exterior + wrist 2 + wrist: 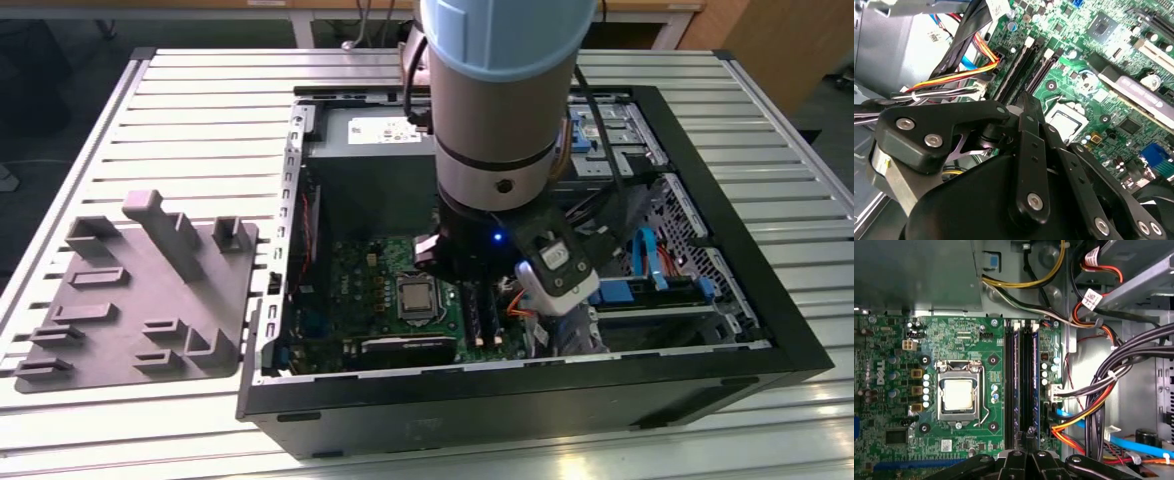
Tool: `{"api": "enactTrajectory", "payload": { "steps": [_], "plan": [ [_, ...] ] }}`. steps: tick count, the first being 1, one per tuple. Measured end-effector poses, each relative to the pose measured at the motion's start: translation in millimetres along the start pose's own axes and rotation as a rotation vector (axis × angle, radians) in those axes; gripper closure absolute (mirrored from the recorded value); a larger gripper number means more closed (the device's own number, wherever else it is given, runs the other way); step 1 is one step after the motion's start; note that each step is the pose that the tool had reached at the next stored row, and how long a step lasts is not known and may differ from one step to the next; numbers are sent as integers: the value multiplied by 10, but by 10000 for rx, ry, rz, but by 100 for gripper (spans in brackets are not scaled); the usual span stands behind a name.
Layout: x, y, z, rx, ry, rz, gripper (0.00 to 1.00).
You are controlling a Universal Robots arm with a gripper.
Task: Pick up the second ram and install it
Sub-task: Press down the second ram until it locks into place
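I read the jaws of the black gripper [1026, 100] as closed: in the second wrist view its two black metal fingers [1030, 150] run together into one narrow tip with no gap I can see. In the first wrist view that tip sits directly over the near end of the pair of long black plastic memory sockets [1021, 390], on the one farther from the processor, either touching it or just above it.

I can pick out two separate memory sticks, side by side in the sockets. The sockets read as dark strips, and a stick stands in the one under the tip.

Beside the sockets on the green motherboard [964, 340] is the square silver processor [958, 399] in its metal frame. On the sockets' other side hangs a bundle of black, red, yellow and orange cables [1104, 390].

In the exterior view the grey and pale blue robot arm [494, 100] reaches straight down into the open black computer case [747, 250]. The case lies on a ribbed aluminium table [200, 100]. The gray plastic fixture with raised blocks and slots [134, 290] lies just beside the case, toward the exterior view's left.
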State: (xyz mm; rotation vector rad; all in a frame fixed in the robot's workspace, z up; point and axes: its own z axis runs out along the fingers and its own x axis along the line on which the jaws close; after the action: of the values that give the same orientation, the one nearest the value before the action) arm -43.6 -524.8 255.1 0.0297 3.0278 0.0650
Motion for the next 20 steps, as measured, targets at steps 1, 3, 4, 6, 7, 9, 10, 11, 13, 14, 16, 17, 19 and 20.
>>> {"api": "enactTrajectory", "payload": {
  "steps": [1, 3, 4, 6, 7, 9, 10, 11, 13, 14, 16, 17, 19, 20],
  "plan": [
    [1, 17, 1, 1, 0, 0, 89],
    [2, 53, 2, 2, 1, 0, 89],
    [3, 72, 3, 1, 0, 0, 89],
    [4, 109, 5, 0, 0, 0, 89],
    [4, 127, 6, 0, 0, 0, 89],
    [5, 162, 7, 1, 1, 0, 89],
    [6, 181, 8, 1, 0, 0, 89],
    [6, 201, 9, 1, 0, 0, 89],
    [7, 237, 11, 0, 0, 1, 89],
    [8, 250, 11, 0, 0, 0, 89],
    [7, 254, 12, 0, 0, -1, 89],
    [7, 255, 12, 0, 0, -1, 89],
    [8, 263, 12, 1, 1, 0, 89],
    [8, 264, 12, 1, 0, 0, 89]
  ]
}}
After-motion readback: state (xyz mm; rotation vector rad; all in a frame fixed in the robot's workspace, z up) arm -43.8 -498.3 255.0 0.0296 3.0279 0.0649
